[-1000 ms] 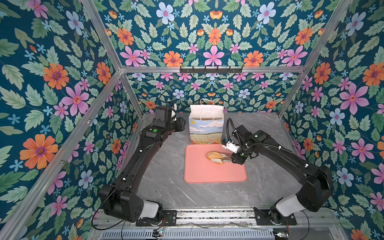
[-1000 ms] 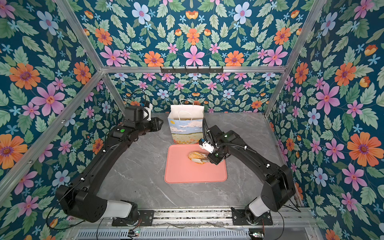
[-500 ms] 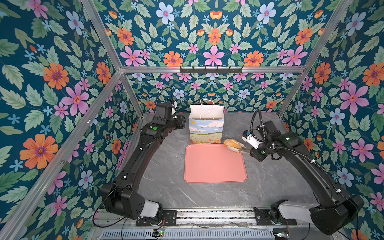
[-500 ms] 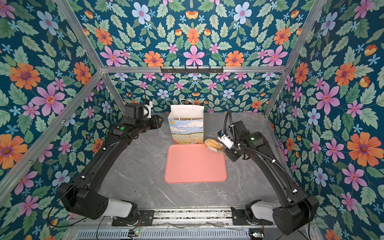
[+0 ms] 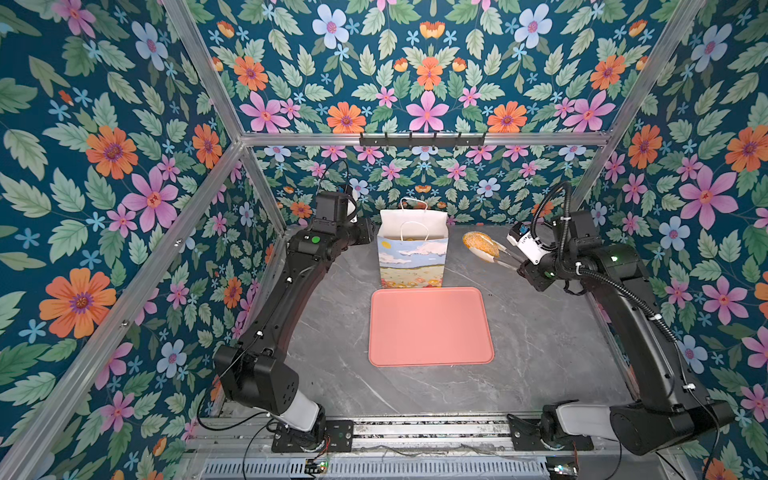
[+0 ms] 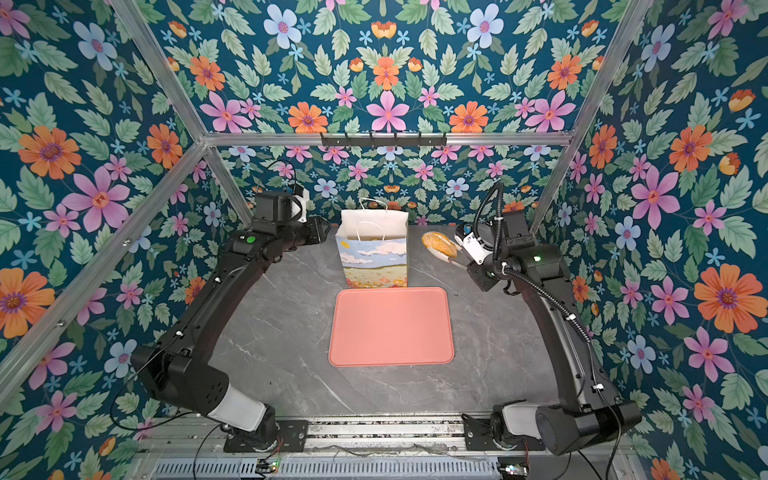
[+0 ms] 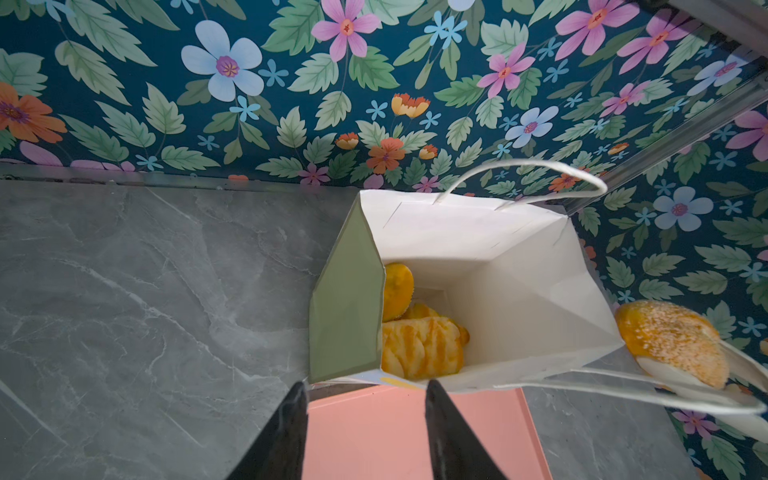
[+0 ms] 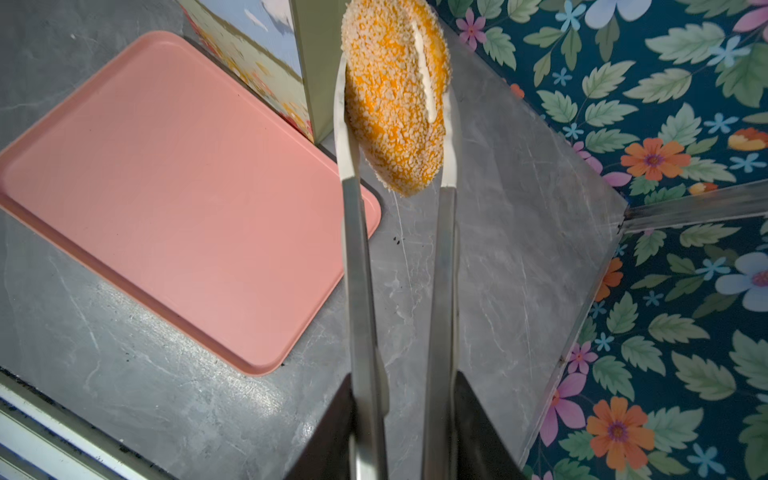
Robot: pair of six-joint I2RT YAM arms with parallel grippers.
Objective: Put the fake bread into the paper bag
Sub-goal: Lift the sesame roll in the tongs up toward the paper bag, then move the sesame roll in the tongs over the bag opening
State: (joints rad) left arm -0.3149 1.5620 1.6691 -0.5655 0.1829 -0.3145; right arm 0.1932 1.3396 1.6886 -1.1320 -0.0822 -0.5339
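Both top views are looking down from high at the front over the whole table (image 5: 540, 332). The left wrist camera is peering closely into the paper bag (image 7: 498, 266); the right wrist camera is sighting along the tongs (image 8: 358, 270) at the sesame roll (image 8: 395, 104). All are sharing bag, roll and pink tray (image 8: 187, 187)

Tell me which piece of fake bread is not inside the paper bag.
The sesame-speckled roll, gripped in metal tongs in the air beside the paper bag. The other visible pieces, like the lattice pastry, lie inside it.
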